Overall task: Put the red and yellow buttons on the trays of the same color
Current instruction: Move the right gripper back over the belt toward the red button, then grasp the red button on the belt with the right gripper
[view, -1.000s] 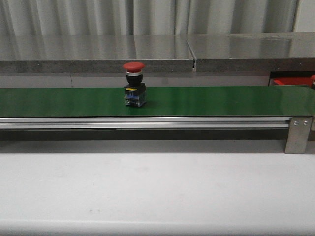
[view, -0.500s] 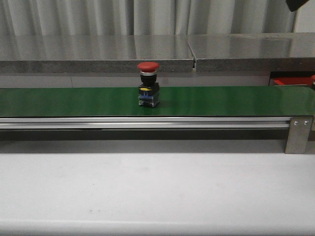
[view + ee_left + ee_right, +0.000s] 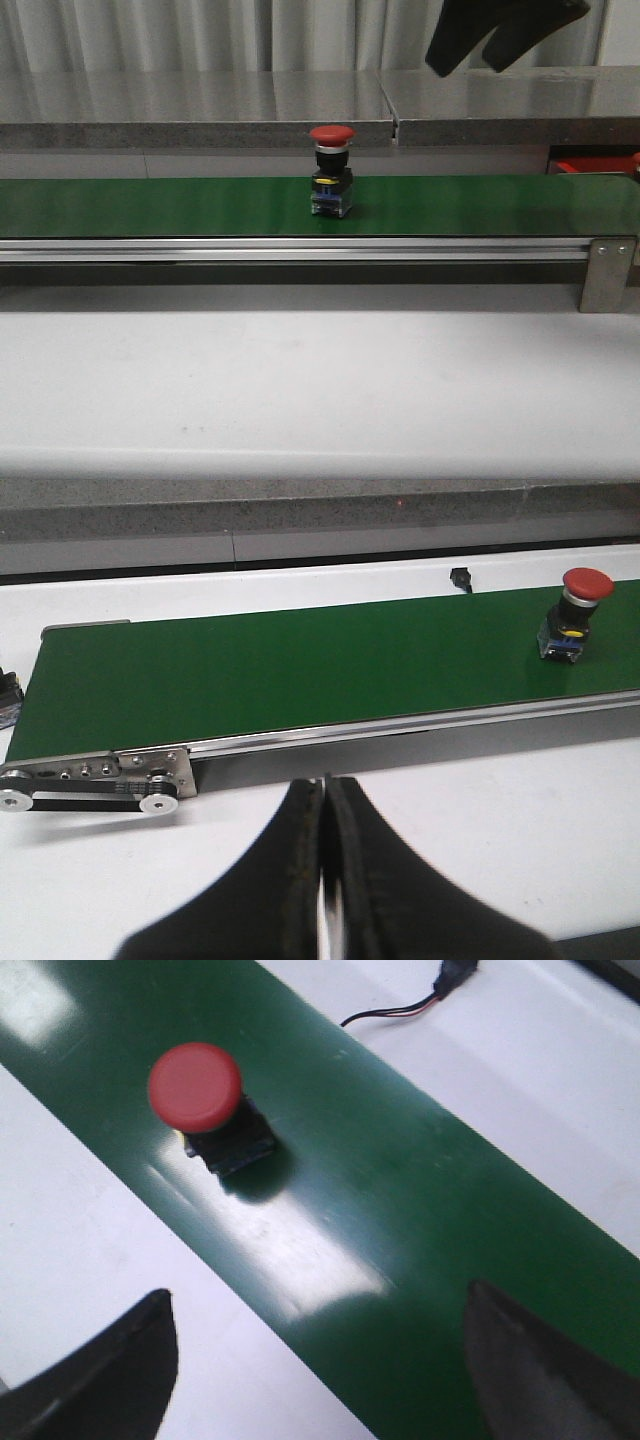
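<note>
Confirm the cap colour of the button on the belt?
Red: the button has a red cap, clearest in the right wrist view.

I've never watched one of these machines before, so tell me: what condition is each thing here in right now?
Red button: upright on the belt, untouched.
Green conveyor belt: carries only that button.
Right gripper: open, above the belt, empty.
Left gripper: shut, empty, over the white table.
Red tray: only an edge shows; contents cannot be told.
</note>
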`<move>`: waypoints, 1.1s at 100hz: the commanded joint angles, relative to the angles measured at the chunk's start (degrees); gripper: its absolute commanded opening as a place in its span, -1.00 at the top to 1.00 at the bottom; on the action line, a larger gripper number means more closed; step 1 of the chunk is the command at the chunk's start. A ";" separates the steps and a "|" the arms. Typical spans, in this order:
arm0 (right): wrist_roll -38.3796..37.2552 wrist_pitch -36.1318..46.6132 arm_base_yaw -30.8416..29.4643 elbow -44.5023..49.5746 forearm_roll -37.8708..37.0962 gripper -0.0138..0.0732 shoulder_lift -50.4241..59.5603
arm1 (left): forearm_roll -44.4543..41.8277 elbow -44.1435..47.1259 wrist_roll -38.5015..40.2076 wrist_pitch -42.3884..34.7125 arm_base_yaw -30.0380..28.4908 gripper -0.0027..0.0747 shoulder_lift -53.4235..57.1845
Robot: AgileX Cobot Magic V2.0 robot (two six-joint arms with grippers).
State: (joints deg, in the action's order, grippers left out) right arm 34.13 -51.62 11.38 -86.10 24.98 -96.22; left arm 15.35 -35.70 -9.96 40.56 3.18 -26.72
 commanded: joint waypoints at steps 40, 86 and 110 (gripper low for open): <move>4.97 7.33 4.10 -2.84 4.62 -0.66 -6.83 | 0.91 -1.39 0.26 -4.11 0.44 0.98 -0.24; 9.27 14.53 5.08 -2.84 8.36 0.13 -9.86 | 0.91 -1.39 0.26 -4.11 0.44 0.98 -0.24; 9.01 16.49 3.59 -2.84 8.42 0.72 -7.64 | 0.91 -1.39 0.26 -4.11 0.44 0.98 -0.24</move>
State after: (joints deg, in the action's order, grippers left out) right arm 42.77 -38.11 16.31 -87.08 31.81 -108.65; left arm 15.35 -35.70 -9.96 40.56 3.18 -26.72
